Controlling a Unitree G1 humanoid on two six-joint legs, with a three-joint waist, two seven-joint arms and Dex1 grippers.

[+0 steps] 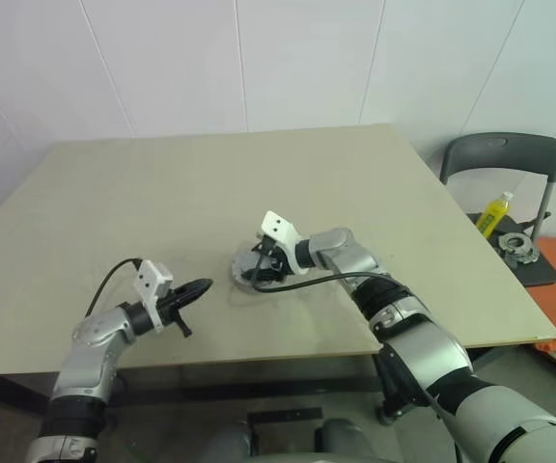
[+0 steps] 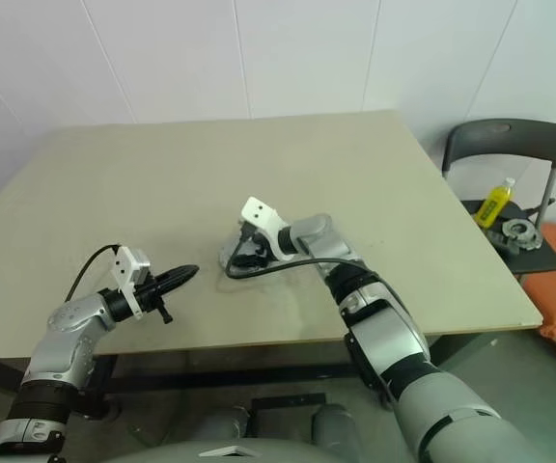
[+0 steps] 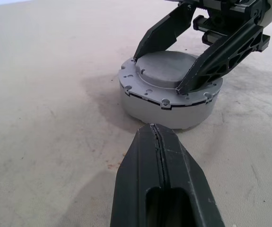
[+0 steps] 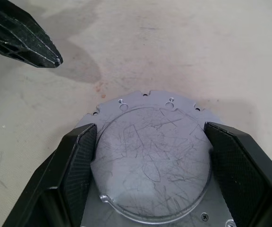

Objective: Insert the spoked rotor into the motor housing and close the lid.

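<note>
- Left pincer nearest you: fingers pressed fully together, holding nothing, hovering low over the counter just short of the assembly.
- Next out, the motor housing sits flat near the counter's middle with the lid already on top, so you can't see the rotor; presumably it's inside.
- Expect a stiff, dense metal stack, smooth and a bit slippery on the raised centre. Take it across the lid's round edge, not the flat face.
- Right pincer is spread wide, one finger either side of the lid's raised disc, at or just beside its rim. You can't tell if it's truly clamping.
- Farther off: chair with yellow bottle, well apart from the work.
</note>
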